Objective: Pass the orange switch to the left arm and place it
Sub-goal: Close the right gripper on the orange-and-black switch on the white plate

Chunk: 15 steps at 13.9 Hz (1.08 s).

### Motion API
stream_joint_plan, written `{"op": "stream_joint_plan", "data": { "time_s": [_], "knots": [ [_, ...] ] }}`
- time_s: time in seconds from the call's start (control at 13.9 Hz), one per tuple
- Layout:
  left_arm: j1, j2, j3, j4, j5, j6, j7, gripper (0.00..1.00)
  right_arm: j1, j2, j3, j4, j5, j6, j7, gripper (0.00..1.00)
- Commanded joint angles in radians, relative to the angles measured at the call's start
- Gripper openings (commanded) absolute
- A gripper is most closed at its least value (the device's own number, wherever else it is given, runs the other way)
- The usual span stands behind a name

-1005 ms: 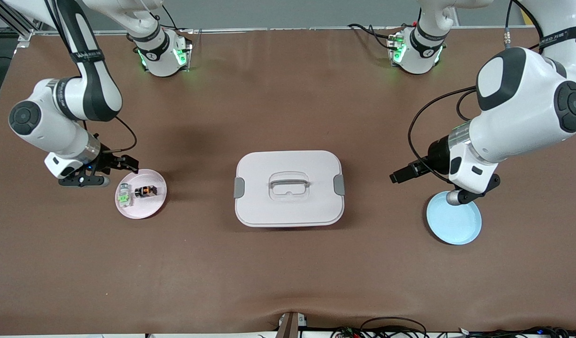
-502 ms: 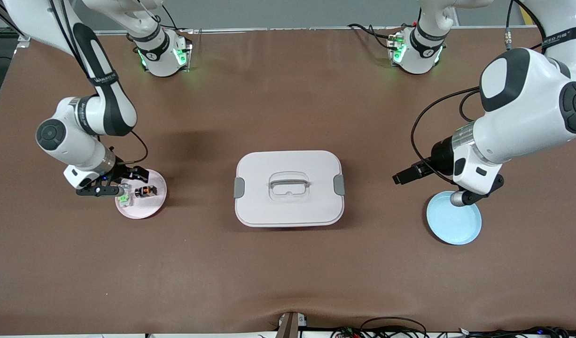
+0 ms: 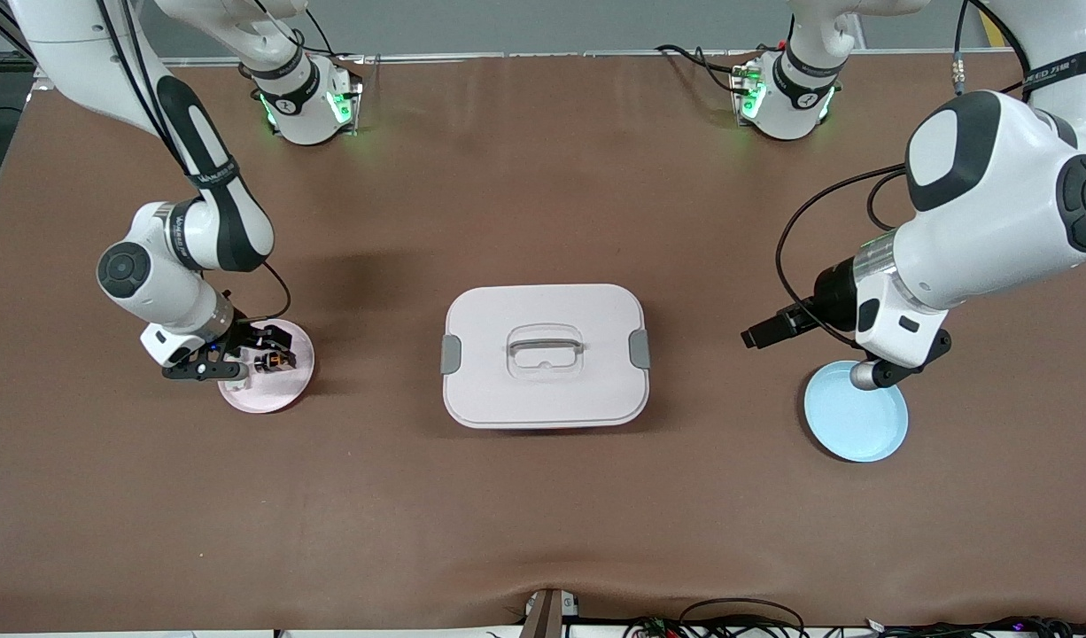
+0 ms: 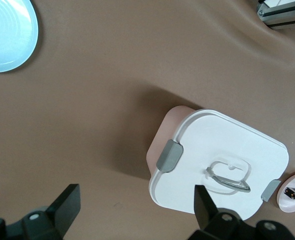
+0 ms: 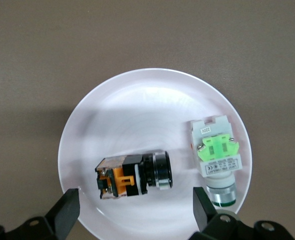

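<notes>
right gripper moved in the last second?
Yes. The right gripper has come in over the pink plate, toward the box; earlier it hung beside the plate.

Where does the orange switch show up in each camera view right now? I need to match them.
Front view: the orange switch lies on the pink plate, partly under the right gripper.
Left wrist view: too small to tell; only the plate's edge shows, next to the box.
Right wrist view: mid-plate, beside the green switch.
Shared landmark: the pink plate.

Right gripper [image 3: 242, 354] hangs low, pointing down, fingers open. Left gripper [image 3: 760, 335] waits raised, fingers open.
</notes>
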State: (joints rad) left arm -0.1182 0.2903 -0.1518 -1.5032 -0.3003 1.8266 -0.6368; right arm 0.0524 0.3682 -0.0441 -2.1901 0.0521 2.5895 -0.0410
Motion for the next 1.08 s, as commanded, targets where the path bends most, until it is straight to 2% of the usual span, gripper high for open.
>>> {"op": "stream_joint_plan", "data": {
  "time_s": [0.0, 0.5, 1.0],
  "knots": [
    [0.006, -0.006, 0.005, 0.011, 0.006, -0.015, 0.005, 1.00, 0.015, 0.041, -0.003, 0.026, 0.009, 0.040, 0.001, 1.00],
    [0.011, -0.010, 0.008, 0.009, 0.006, -0.027, 0.006, 1.00, 0.023, 0.107, -0.003, 0.073, 0.009, 0.070, 0.001, 1.00],
    [0.012, -0.005, 0.006, 0.011, 0.047, -0.027, 0.009, 1.00, 0.021, 0.118, -0.003, 0.067, 0.008, 0.069, 0.000, 1.00]
  ]
}}
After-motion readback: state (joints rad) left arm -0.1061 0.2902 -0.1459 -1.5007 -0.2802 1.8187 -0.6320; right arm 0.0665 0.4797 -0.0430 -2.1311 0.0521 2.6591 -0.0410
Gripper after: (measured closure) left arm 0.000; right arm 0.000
